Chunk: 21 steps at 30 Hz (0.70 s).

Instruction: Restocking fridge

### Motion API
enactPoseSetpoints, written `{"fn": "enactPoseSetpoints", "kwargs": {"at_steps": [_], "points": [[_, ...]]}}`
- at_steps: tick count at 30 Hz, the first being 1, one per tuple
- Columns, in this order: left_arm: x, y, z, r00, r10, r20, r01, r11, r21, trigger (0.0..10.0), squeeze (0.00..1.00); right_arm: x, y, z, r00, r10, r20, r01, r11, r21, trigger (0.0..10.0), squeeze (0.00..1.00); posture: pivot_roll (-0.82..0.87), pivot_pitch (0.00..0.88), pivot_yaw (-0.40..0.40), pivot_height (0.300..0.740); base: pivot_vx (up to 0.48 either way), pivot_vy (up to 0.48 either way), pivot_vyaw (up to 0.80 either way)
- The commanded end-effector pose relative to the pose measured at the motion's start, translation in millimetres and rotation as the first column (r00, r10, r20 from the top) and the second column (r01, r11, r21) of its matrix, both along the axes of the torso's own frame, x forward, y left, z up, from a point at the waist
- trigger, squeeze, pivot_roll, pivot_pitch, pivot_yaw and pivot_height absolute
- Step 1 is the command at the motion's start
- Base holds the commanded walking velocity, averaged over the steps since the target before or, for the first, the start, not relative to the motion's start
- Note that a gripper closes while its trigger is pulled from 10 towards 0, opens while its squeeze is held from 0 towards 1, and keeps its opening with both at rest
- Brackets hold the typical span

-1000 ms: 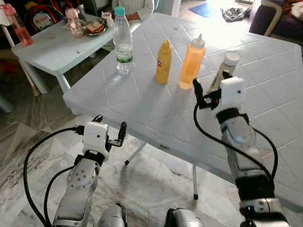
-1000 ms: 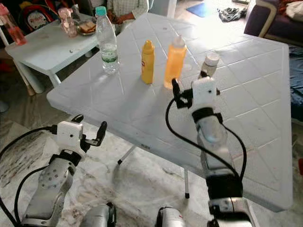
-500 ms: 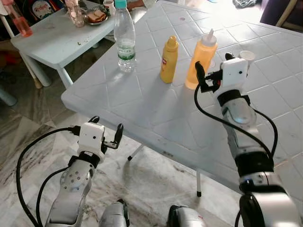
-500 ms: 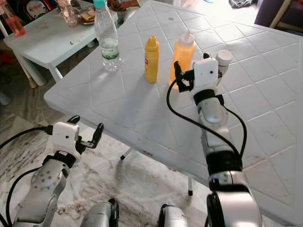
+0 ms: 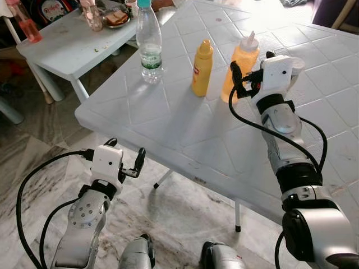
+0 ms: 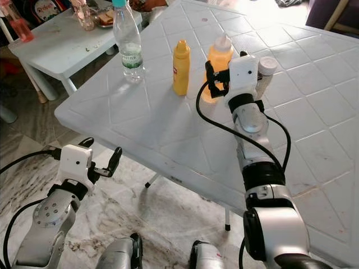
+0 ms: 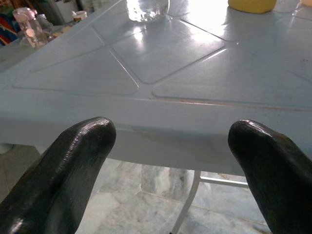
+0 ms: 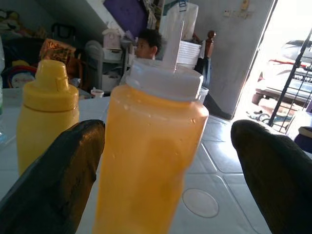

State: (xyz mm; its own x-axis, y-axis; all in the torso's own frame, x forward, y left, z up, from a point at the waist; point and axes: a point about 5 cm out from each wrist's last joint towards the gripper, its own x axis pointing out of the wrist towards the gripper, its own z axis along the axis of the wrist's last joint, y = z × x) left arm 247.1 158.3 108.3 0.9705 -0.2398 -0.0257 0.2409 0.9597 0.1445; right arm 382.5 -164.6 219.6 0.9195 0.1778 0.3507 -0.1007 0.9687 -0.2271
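On the white table (image 5: 168, 120), upright orange bottle (image 8: 146, 161), nozzle up, sits between the wide-open, empty right claw (image 8: 168, 170).

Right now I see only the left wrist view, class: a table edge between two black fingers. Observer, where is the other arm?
Observer: The right gripper is up over the table, open at the orange squeeze bottle.
Operator: Is it gripping?
Observer: Not yet; gaps show on both sides of the bottle.
Operator: Anything else nearby?
Observer: A yellow mustard bottle stands beside it, then a water bottle further to the robot's left.
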Motion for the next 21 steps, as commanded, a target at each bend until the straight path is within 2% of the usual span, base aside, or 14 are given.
{"fn": "enactPoseSetpoints", "kwargs": {"at_steps": [1, 3, 10, 21], "points": [[-2.9, 2.8, -0.1, 1.0, 0.001, -0.009, 0.0, 1.0, 0.01, 10.0, 0.0, 1.8, -0.1, 5.6, 1.0, 0.008, 0.015, -0.009, 1.0, 0.016, 10.0, 0.0, 0.17, 0.222, 0.039, 0.74, 0.0, 0.0, 0.0], [-3.8, 0.9, 1.4, 1.0, -0.006, -0.004, 0.006, 1.0, 0.012, 10.0, 0.0, 5.9, -0.6, 9.9, 1.0, 0.01, 0.008, -0.01, 0.999, 0.049, 10.0, 0.0, 0.17, 0.224, 0.039, 0.74, 0.0, 0.0, 0.0], [-5.5, 2.5, 2.4, 1.0, -0.007, -0.006, 0.007, 1.0, 0.02, 10.0, 0.0, 12.5, 5.4, 15.0, 0.999, 0.039, -0.002, -0.039, 0.999, 0.032, 10.0, 0.0, 0.18, 0.236, 0.041, 0.74, 0.0, 0.0, 0.0], [-7.8, 4.5, 3.9, 1.0, -0.005, -0.01, 0.005, 1.0, 0.031, 10.0, 0.0, 21.2, 16.4, 21.6, 0.995, 0.093, -0.032, -0.09, 0.993, 0.074, 10.0, 0.0, 0.2, 0.244, 0.044, 0.74, 0.0, 0.0, 0.0]]}}
